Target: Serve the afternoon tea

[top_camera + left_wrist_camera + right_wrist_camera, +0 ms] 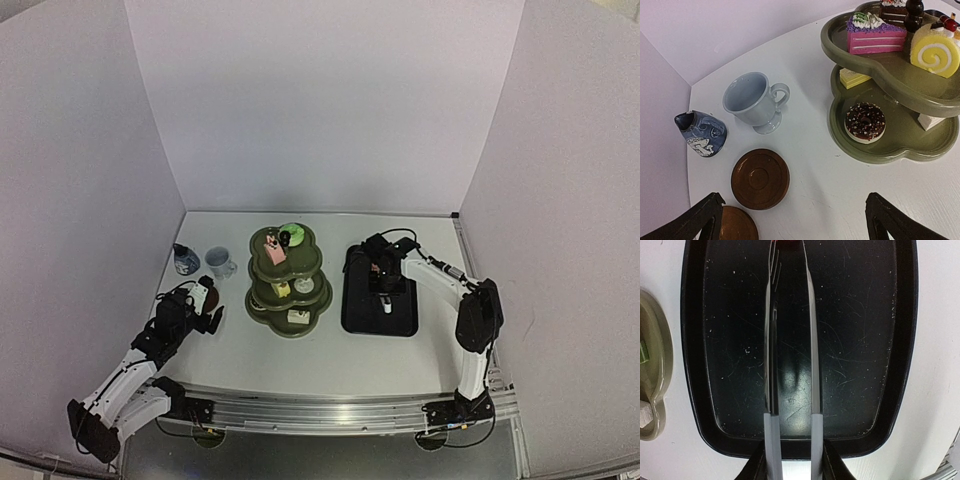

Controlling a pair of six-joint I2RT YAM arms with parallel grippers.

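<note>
The olive-green three-tier stand (252,300) stands mid-table with cakes on every tier. In the left wrist view its rim (880,155) carries a chocolate doughnut (865,121), and above it sit a pink slice (875,37) and a yellow roll (935,52). A pale blue cup (752,100) and a darker blue jug (702,132) stand left of the stand. Two brown coasters (760,178) (737,225) lie in front of them. My left gripper (795,220) hangs open over bare table beside the coasters. My right gripper (792,465) is shut on the grey handles of the metal tongs (812,340), whose arms stand slightly apart.
The black rectangular tray (860,340) lies under the tongs, right of the stand, and a red piece of food shows on it at the tongs' tips. The stand's edge (655,365) is close to the tray's left side. White walls close in the table at the left, back and right.
</note>
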